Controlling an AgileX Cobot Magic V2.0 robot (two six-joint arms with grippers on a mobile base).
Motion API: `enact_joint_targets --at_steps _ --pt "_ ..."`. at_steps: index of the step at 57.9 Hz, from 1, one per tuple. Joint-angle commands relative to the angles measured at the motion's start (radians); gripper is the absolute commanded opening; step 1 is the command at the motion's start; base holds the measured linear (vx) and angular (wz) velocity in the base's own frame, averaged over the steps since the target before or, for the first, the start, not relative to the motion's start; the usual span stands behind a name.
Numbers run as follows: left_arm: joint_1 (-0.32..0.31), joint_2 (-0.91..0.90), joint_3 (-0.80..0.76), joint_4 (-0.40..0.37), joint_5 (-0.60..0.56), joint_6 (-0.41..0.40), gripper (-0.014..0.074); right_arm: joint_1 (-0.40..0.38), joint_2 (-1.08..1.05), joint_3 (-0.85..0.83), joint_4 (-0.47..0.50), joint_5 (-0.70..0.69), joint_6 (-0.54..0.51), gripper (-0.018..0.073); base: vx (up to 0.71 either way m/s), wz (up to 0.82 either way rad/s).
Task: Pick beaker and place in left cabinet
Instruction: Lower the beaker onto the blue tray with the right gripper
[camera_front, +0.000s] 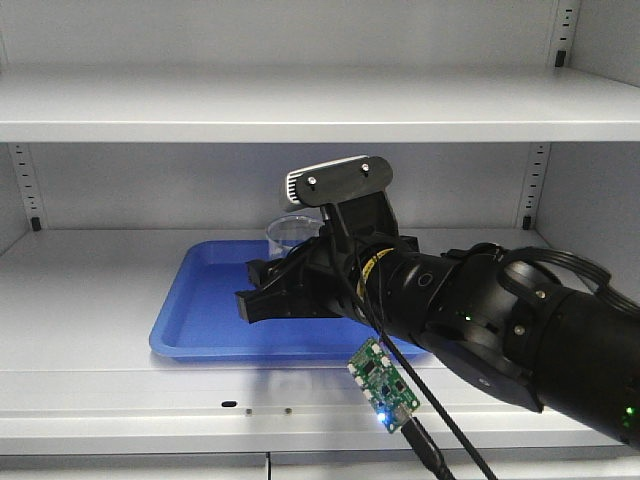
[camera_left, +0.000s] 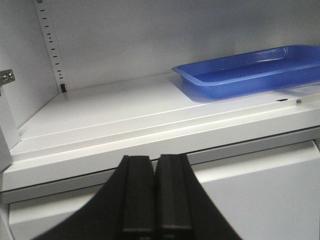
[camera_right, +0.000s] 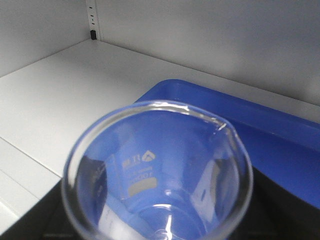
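While over tray (camera_front: 190, 325), beaker (camera_front: 290, 230) in right hand (camera_front: 285, 295)

Even cool light, soft shadow under blue tray (camera_left: 240, 80), beaker (camera_right: 157, 175) rim blurred close-up

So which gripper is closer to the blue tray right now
Right. The right gripper reaches over the blue tray, holding the beaker. The left gripper sits shut, below the shelf front, off the tray's end.

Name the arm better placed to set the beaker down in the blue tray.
Right. The right gripper already holds the beaker over the blue tray inside the cabinet. The left gripper is shut, empty, and outside the shelf edge.
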Motion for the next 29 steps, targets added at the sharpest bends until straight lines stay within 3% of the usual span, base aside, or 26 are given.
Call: enact_joint_targets --at_steps 1,13,18,29 --pt "-0.001 -0.019 0.016 -0.003 -0.075 -0.003 0.0001 -0.003 -0.046 -0.034 -0.014 -0.08 -0.001 -0.0004 0.0 -0.01" --pt "-0.001 -0.019 0.016 -0.003 -0.075 -0.003 0.0001 -0.009 -0.034 -0.034 -0.042 -0.1 -0.006 -0.0004 0.0 0.0" --pt "-0.001 -0.019 0.016 -0.003 -0.075 -0.003 0.0001 -0.049 0.0 -0.034 -0.106 -0.148 0.002 -0.0004 0.0 0.0" --pt "-0.001 -0.019 0.016 -0.003 -0.075 -0.003 0.0001 -0.147 0.077 -0.035 -0.09 -0.239 0.096 -0.0004 0.0 0.0"
